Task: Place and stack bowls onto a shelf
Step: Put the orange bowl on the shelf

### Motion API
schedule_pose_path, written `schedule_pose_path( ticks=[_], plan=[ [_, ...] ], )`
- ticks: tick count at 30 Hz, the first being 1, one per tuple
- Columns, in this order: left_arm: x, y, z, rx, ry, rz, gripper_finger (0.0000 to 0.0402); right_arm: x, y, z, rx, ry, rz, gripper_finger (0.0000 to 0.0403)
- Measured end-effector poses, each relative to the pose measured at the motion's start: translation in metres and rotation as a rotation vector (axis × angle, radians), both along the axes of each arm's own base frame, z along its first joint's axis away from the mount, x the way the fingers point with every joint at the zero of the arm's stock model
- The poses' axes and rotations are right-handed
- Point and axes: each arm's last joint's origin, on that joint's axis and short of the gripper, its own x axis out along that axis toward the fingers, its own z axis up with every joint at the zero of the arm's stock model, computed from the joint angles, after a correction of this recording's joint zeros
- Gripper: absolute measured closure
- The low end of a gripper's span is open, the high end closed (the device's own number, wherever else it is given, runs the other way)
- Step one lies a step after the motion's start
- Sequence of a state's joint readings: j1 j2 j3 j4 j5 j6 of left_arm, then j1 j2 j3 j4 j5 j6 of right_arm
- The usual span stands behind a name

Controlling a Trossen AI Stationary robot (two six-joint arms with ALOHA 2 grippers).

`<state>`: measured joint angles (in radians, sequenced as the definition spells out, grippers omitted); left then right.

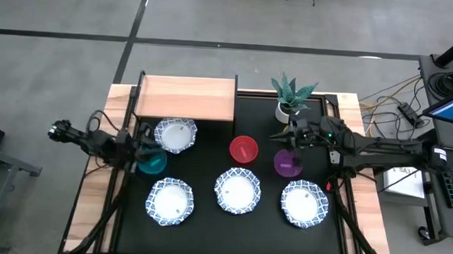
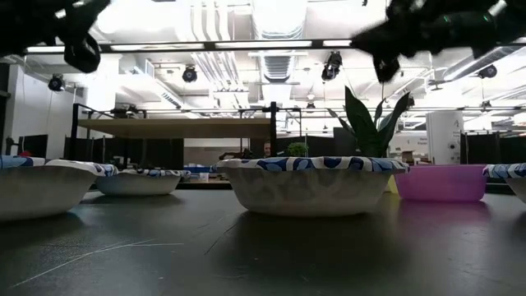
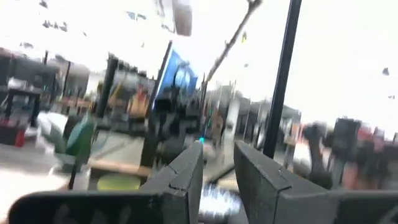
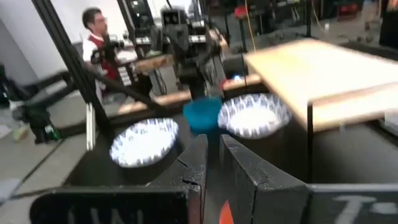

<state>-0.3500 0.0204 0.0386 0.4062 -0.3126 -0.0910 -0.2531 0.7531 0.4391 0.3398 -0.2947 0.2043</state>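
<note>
The wooden shelf (image 1: 185,98) stands at the table's far left, its top bare. Four white, blue-rimmed bowls rest on the black tabletop: one (image 1: 175,135) in front of the shelf and three (image 1: 170,200), (image 1: 237,191), (image 1: 304,204) in a near row. A red bowl (image 1: 245,149) and a purple bowl (image 1: 288,163) sit mid-table. A teal bowl (image 1: 153,163) lies at the left, also in the right wrist view (image 4: 202,115). My left gripper (image 1: 143,148) hovers beside it, raised, pointing right, fingers (image 3: 218,162) a little apart. My right gripper (image 1: 276,135) hovers just behind the purple bowl, fingers (image 4: 214,146) nearly together.
A small white pot with a green plant (image 1: 291,95) stands at the far right of the table, close to my right arm. A person (image 4: 96,28) shows beyond the table's left side. Cables and a desk lie off the right edge.
</note>
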Motion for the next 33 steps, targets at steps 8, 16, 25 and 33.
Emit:
schedule_pose_path(
  ticks=[8,16,25,33],
  plan=[
    [-0.005,0.002,0.010,-0.041,-0.109,0.001,0.0327,0.035,0.010,0.033,-0.042,0.125,0.094,0.0369],
    [-0.005,0.002,0.009,-0.081,-0.103,-0.019,0.0327,0.068,0.019,0.072,0.026,0.332,0.120,0.0369],
    [-0.005,0.003,0.010,-0.242,-0.108,-0.065,0.0327,0.111,0.009,0.086,0.268,0.762,-0.084,0.0369],
    [-0.008,0.006,0.014,-0.316,-0.164,-0.022,0.0327,0.147,0.005,0.061,0.346,1.045,-0.148,0.0369]
  ],
)
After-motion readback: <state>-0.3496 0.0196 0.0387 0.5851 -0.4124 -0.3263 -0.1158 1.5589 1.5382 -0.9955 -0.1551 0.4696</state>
